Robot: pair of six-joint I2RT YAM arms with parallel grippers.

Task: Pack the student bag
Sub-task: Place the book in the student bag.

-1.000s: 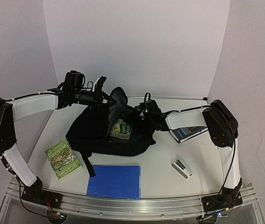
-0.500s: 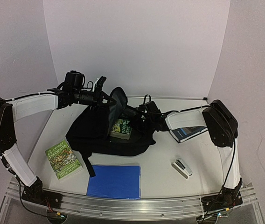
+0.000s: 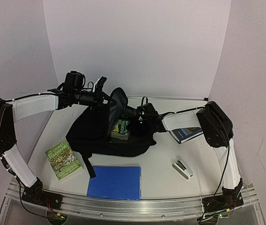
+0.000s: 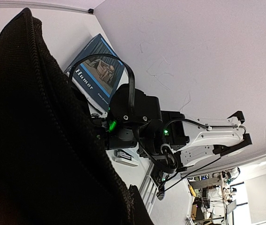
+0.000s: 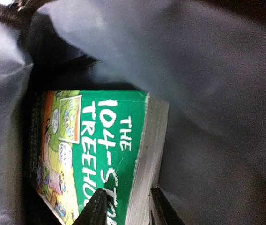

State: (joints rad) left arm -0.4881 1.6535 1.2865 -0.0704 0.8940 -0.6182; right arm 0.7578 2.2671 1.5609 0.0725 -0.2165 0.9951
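Observation:
The student bag [image 3: 95, 131] is a black backpack lying in the middle of the table with its opening facing right. My left gripper [image 3: 106, 99] is shut on the bag's upper flap and holds it raised; that black fabric [image 4: 34, 131] fills the left wrist view and hides the fingers. My right gripper [image 3: 133, 118] reaches into the opening. It is closing on a green "104-Storey Treehouse" book [image 3: 121, 128], its fingertips [image 5: 95, 208] on either side of the book's [image 5: 105, 150] edge, inside the grey lining [image 5: 217, 93].
A green paperback [image 3: 63, 160] lies at the front left, a blue folder [image 3: 114, 182] at the front middle, and a stapler [image 3: 182, 168] at the front right. A blue "Humor" book [image 3: 188, 133] lies right of the bag, under my right forearm. White walls stand close on three sides.
My right gripper has moved down, deeper into the bag's opening, and is closing on the green book. My left gripper holds the flap where it was.

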